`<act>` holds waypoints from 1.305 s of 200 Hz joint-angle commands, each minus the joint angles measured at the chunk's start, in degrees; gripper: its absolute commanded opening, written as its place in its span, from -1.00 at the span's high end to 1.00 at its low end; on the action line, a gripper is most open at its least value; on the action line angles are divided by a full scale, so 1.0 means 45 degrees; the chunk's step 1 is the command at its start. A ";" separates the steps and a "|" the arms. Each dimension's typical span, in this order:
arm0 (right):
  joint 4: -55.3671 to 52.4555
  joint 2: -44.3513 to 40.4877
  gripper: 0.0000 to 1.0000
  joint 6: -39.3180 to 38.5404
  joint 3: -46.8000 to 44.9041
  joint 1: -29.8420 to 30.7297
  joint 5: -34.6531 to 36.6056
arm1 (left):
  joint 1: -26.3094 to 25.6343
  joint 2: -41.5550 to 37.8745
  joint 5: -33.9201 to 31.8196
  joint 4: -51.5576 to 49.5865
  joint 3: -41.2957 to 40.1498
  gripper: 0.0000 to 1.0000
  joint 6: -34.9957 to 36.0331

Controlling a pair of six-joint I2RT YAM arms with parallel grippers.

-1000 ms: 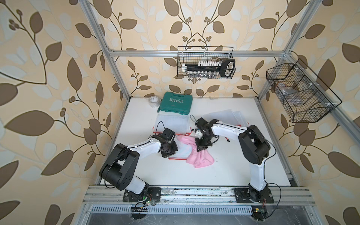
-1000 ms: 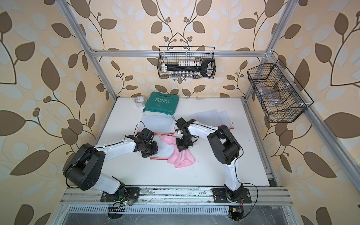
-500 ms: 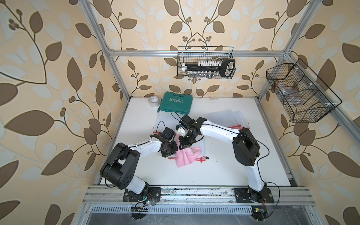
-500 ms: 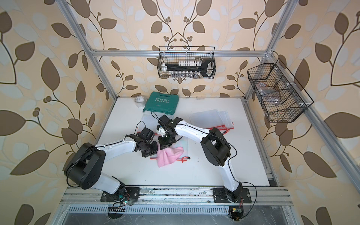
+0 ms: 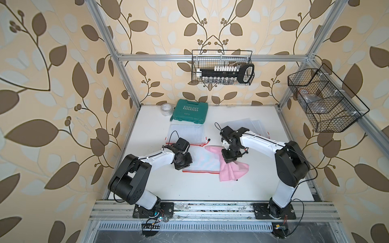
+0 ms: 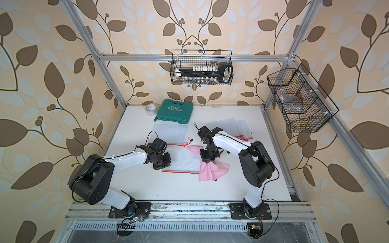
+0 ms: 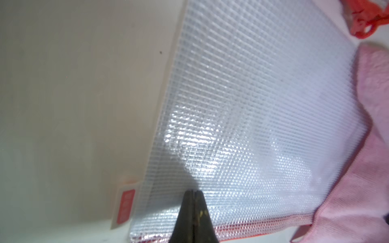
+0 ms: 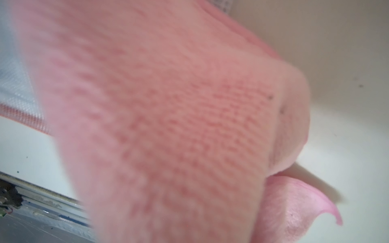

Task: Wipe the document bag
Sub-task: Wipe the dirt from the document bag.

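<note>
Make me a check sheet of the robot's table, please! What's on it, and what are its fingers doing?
Surface: white table, flat, a few dark specks.
Job's things: bag lying flat; pink cloth draped over one end of it.
Clutter: green case, tape roll, spare bags further back.
Grippers: left fingers shut, tips down on the bag; right fingers shut on the cloth.
Cables: black loops at both wrists, more wires at the arm bases.
Surroundings: two wire baskets on leaf-papered walls.
</note>
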 commanded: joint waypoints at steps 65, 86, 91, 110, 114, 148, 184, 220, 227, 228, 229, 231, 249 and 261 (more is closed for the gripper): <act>0.3247 0.5107 1.00 0.0775 0.5091 0.1974 -0.5463 | 0.0177 0.0162 -0.0223 -0.1048 -0.0055 1.00 0.0177; 0.2538 0.4786 1.00 0.0675 0.3753 0.1326 -0.4499 | 0.0177 0.0090 -0.0215 -0.1049 -0.0156 1.00 0.0139; 0.2147 0.4532 1.00 0.0534 0.3272 0.1177 -0.3796 | 0.0177 0.0051 -0.0213 -0.1006 -0.0206 1.00 0.0123; 0.0631 0.3199 1.00 -0.0120 0.1442 0.0515 -0.0505 | 0.0177 -0.0051 -0.0261 -0.1018 -0.0275 1.00 0.0136; 0.0447 0.2848 1.00 -0.0198 0.1024 0.0367 0.0075 | 0.0177 -0.0075 -0.0252 -0.1027 -0.0271 1.00 0.0151; -0.0845 0.0471 1.00 -0.0385 -0.0715 -0.0234 0.2706 | 0.0217 -0.0150 -0.0224 -0.1031 -0.0237 1.00 0.0307; -0.0321 -0.0044 1.00 -0.0242 0.0840 0.0293 0.0904 | 0.0236 -0.0339 -0.0061 -0.1039 -0.0077 1.00 0.0465; 0.0607 0.1745 1.00 -0.0058 0.2177 0.0566 -0.0446 | 0.0231 -0.0699 0.0042 -0.1059 0.0003 1.00 0.0432; 0.0531 0.2245 1.00 -0.0033 0.2274 0.0523 -0.0366 | 0.0238 -0.0764 0.0043 -0.1073 0.0032 1.00 0.0415; 0.0516 0.2307 1.00 -0.0042 0.2271 0.0521 -0.0345 | 0.0237 -0.0762 0.0042 -0.1080 0.0027 1.00 0.0411; 0.0509 0.2367 1.00 -0.0047 0.2280 0.0519 -0.0325 | 0.0236 -0.0761 0.0042 -0.1084 0.0034 1.00 0.0409; 0.0488 0.2481 1.00 -0.0051 0.2262 0.0513 -0.0290 | 0.0231 -0.0760 0.0056 -0.1087 0.0035 1.00 0.0408; 0.0564 0.3128 1.00 -0.0013 0.1839 0.0427 0.0399 | 0.0228 -0.1277 0.0058 -0.1146 0.0014 1.00 0.0334; 0.0659 0.3228 1.00 0.0004 0.1398 0.0335 0.0735 | 0.0236 -0.1516 0.0041 -0.1206 0.0003 1.00 0.0313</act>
